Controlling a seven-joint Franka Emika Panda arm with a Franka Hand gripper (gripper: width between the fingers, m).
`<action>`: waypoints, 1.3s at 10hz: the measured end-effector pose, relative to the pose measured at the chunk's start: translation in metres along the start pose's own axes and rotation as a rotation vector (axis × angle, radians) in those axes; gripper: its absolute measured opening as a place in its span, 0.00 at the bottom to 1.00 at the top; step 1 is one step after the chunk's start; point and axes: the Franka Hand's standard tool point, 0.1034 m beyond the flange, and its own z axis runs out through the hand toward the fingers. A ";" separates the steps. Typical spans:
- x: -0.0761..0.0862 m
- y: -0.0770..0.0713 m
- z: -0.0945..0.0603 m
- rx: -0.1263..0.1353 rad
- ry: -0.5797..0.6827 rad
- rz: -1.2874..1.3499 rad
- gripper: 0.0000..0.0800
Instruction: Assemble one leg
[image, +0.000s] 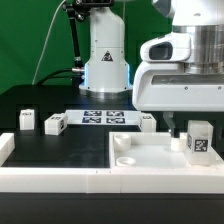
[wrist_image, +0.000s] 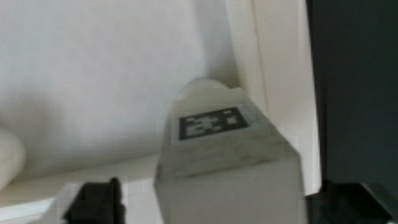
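Note:
One leg (image: 200, 140) stands upright on the right part of the large white panel (image: 150, 155), its tag facing the exterior view. My gripper (image: 186, 130) hangs right at it. In the wrist view the leg (wrist_image: 222, 130) lies between my dark fingers (wrist_image: 98, 200), with a narrow gap showing on each side, so the gripper (wrist_image: 222, 208) is open around it. The panel (wrist_image: 89, 90) fills the left and middle of the background there. Three more legs (image: 27, 120), (image: 55, 123), (image: 148, 121) stand on the black table.
The marker board (image: 105, 118) lies at the back middle before the robot base (image: 105, 65). A white U-shaped fence (image: 50, 178) runs along the front. The panel has round sockets (image: 122, 143) near its corners.

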 end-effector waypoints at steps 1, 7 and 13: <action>0.000 0.000 0.000 0.000 0.000 0.006 0.48; 0.001 0.004 0.001 0.019 -0.005 0.487 0.36; -0.001 0.008 0.001 0.030 -0.020 1.239 0.36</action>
